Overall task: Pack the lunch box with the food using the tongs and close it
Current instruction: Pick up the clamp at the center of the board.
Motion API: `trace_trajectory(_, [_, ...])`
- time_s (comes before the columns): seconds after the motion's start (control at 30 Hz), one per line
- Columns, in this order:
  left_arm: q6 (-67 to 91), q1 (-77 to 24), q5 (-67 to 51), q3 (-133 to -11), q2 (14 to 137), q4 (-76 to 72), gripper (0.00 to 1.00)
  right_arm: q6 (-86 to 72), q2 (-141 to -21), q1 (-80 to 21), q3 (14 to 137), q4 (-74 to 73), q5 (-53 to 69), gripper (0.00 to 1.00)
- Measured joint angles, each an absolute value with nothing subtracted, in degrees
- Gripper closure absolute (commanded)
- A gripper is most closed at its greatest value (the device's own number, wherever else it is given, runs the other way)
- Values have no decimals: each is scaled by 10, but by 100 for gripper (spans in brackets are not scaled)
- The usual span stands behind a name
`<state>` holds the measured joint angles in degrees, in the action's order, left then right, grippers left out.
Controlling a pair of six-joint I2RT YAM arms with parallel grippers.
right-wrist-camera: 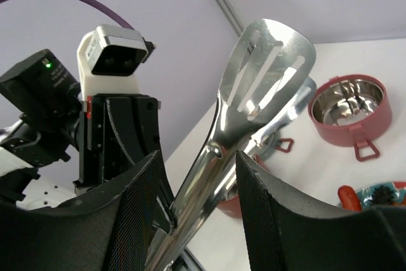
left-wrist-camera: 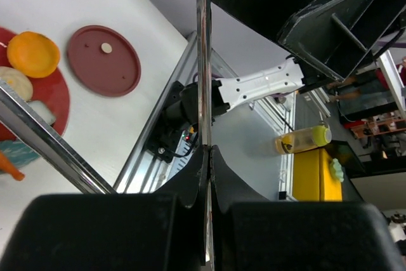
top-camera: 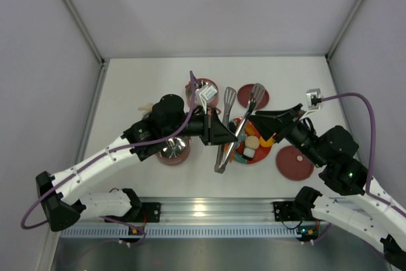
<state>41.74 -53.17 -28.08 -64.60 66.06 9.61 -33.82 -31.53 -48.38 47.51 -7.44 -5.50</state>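
At the left gripper [left-wrist-camera: 208, 152], clamped flat together on one thin arm of the tongs [left-wrist-camera: 203, 61], seen edge-on from the left wrist as a bright strip rising straight out from between the black fingers [left-wrist-camera: 190, 176]; down to the left there, the second arm as a polished bar slanting away. At the right gripper [right-wrist-camera: 198, 155], spread wide, with both arms of the tongs passing up through the gap, close to one finger and clear of the other; whether touching, impossible to tell. From above, caught between the two grippers at mid-table, joined end toward the arm bases, the two heads fanned out toward the far wall. Slim, silvery, mirror-bright, each arm ending in a flat slotted spatula head. Just beside and partly under the tongs, a red plate [left-wrist-camera: 57, 96] carrying the food [top-camera: 251, 152]: an orange round piece [left-wrist-camera: 33, 54], a white lump [left-wrist-camera: 14, 82], an orange carrot tip [left-wrist-camera: 9, 164]. Around that, the lunch box [right-wrist-camera: 346, 125] lying in separate pieces: one dusty-pink pot [top-camera: 172, 150] with a shiny steel inside under the left arm, a second pot [top-camera: 206, 83] on the far side, one maroon lid [top-camera: 263, 99] beneath a tong head, another lid [top-camera: 295, 162] near the right arm. Past the table edge in the left wrist view, a yellow bottle [left-wrist-camera: 303, 139] with a dark label too blurred to read.
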Motion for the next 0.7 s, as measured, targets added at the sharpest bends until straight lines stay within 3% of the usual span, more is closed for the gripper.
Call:
trace_trajectory(0.4, [446,-529,-302,-632,658,26,100,-346,-333,-484,481,-51,-23,50])
trace_trajectory(0.5, [455,-528,-307,-622,655,3,100,-347,-326,-484,481,-46,-21,59])
trace_trajectory(0.7, [487,-524,-328,-606,655,-61,100,-352,-325,-484,481,-22,-3,61])
